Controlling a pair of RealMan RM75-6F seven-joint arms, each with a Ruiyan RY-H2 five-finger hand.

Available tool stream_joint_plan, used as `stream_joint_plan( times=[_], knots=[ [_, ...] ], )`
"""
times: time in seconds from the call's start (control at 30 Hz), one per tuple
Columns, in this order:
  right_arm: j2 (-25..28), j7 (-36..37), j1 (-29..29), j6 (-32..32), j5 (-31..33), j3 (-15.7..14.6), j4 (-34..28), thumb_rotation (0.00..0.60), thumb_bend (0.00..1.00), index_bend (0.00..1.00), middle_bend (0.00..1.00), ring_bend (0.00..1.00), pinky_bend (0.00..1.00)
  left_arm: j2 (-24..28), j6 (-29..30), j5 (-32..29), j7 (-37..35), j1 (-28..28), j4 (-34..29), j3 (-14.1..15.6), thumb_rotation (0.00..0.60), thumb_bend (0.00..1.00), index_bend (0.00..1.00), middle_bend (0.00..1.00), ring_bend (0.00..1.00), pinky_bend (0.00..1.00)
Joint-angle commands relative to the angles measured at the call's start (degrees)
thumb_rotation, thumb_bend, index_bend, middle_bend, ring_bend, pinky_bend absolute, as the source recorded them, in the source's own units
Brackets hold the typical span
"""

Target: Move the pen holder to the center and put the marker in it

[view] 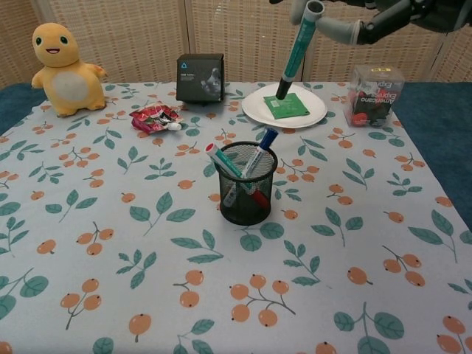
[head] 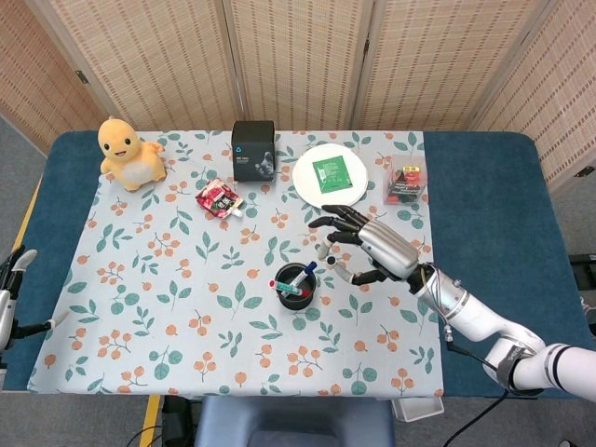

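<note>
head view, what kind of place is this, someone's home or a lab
Most likely a staged robot test area, not a lived-in room. A table under a leaf-print cloth holds unrelated props: a plush toy, a mesh pen holder, a paper plate. Woven folding screens wall it off.
</note>
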Motion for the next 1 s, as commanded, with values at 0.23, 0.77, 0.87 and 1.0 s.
stream_joint_plan(
  times=[0.23,0.77,0.87,1.0],
  knots=[
    [2.5,-0.2,2.9,-11.1,5.6,4.0,-9.7,0.600,0.51,0.66,0.17,0.01,0.00,0.3,0.6,0.2,-1.1,0.2,-0.1,-0.1,0.600,0.05,0.00,0.00,0.00,0.16],
    [-4.9,-3.7,2.8,-21.4,9.3,3.6,-5.2,0.600,0.52,0.66,0.16,0.01,0.00,1.1,1.2,0.4,-3.3,0.6,-0.4,-0.2,0.600,0.05,0.00,0.00,0.00,0.16],
    [-6.3,-3.1,3.0,-23.0,9.4,3.6,-3.1,0.600,0.51,0.66,0.14,0.01,0.00,1.2,1.1,0.4,-3.4,0.6,-0.4,-0.1,0.600,0.05,0.00,0.00,0.00,0.16],
    [-5.7,-3.4,4.0,-26.6,8.3,3.0,-1.3,0.600,0.32,0.17,0.01,0.00,0.00,1.3,1.1,0.4,-3.9,0.7,-0.1,-0.2,0.600,0.05,0.00,0.00,0.00,0.16]
  ],
)
